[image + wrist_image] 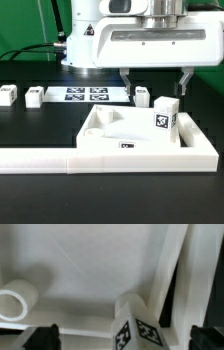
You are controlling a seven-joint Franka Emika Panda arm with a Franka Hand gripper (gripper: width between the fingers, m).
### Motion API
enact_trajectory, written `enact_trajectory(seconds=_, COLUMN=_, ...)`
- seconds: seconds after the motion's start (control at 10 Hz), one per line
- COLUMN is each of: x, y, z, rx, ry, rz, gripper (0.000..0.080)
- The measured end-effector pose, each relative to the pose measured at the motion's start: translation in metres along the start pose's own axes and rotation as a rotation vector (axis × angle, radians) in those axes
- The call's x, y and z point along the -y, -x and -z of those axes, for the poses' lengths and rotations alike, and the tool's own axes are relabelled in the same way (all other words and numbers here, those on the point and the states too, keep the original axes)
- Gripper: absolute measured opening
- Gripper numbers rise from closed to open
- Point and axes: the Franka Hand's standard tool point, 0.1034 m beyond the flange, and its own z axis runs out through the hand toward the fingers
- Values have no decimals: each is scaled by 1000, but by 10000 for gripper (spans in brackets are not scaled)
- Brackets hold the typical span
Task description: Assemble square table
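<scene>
Above the tabletop (105, 135), the pincer (155, 86) hangs spread apart over an upright leg (165, 115), marker board (85, 95) beyond.

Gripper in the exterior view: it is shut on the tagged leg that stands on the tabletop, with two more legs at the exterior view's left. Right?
No. The gripper is open and holds nothing, above the tagged leg, as the exterior view shows. That leg does stand on the tabletop, with two more legs at the exterior view's left.

Exterior view bright, evenly lit, whites near glare. Wrist view dimmer, soft (close range); leg (138, 328) blurred.
</scene>
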Motion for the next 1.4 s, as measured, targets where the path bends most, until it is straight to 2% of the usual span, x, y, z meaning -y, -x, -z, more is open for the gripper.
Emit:
enact_trajectory(seconds=0.2, x=-1, y=9, z=-2, rx=-3, ry=0, rz=8, gripper=649)
enact_trajectory(seconds=0.3, x=1, y=19, z=-2, rx=-9, ry=-3, rz=12, gripper=649)
enact_trajectory(seconds=0.5, x=16, y=44, z=1, rx=-10, ry=-16, rz=35, gripper=649)
enact_trajectory(seconds=0.7, x=25, y=84, z=-5, rx=-12, ry=-20, rz=43, gripper=649)
enact_trajectory(seconds=0.8, x=26, y=96, z=-8, rx=-6, ry=-19, rz=52, gripper=649)
enact_trajectory(seconds=1.0, x=24, y=100, z=-8, rx=-5, ry=-19, rz=52, gripper=649)
enact_trajectory(seconds=1.4, x=18, y=130, z=-15, rx=10, ry=-8, rz=65, gripper=649)
